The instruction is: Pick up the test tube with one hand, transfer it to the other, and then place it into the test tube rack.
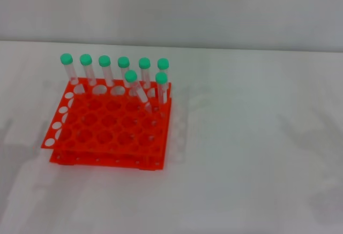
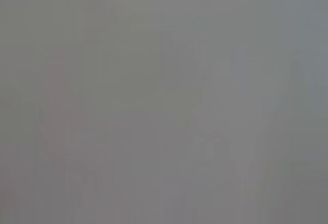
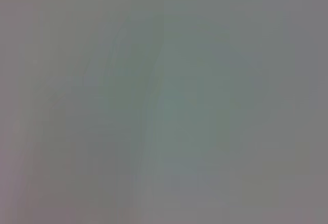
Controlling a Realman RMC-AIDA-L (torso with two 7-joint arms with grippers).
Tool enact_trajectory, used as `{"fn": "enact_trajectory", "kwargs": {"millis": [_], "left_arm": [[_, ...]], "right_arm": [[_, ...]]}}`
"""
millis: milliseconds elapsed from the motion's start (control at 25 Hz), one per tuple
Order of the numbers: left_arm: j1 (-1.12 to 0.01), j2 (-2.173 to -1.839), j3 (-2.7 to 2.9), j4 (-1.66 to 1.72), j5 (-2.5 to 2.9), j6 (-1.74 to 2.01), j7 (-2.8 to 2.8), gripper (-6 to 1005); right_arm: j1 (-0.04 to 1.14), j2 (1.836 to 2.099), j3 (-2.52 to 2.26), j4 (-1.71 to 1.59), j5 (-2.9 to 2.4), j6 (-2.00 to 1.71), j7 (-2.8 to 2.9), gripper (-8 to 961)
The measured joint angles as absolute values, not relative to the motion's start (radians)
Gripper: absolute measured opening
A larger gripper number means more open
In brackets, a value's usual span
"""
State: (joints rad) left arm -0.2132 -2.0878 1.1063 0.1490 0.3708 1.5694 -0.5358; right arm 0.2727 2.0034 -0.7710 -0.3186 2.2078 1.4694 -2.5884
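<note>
Orange-red rack (image 1: 107, 124) sat on the white table, left of centre in my head view, two stacked plates with a grid of round holes. Eight clear tubes with round green caps stood in it. Six lined the far row, roughly upright, leaning slightly left. Two more stood one row nearer, toward the right end: one tube (image 1: 137, 90) tilted, cap to the left and foot to the right; the other (image 1: 162, 88) upright at the right edge. Which of the eight was my tube, couldn't tell. Most holes were unfilled. Both wrist views showed only grey blur.
</note>
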Motion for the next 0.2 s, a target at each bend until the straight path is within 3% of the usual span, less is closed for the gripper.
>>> {"fn": "enact_trajectory", "kwargs": {"millis": [200], "left_arm": [[-0.235,-2.088,1.102,0.106,0.356,1.566,-0.528,892]], "right_arm": [[0.280,2.003,-0.682,-0.280,2.208,1.442,-2.586,858]]}}
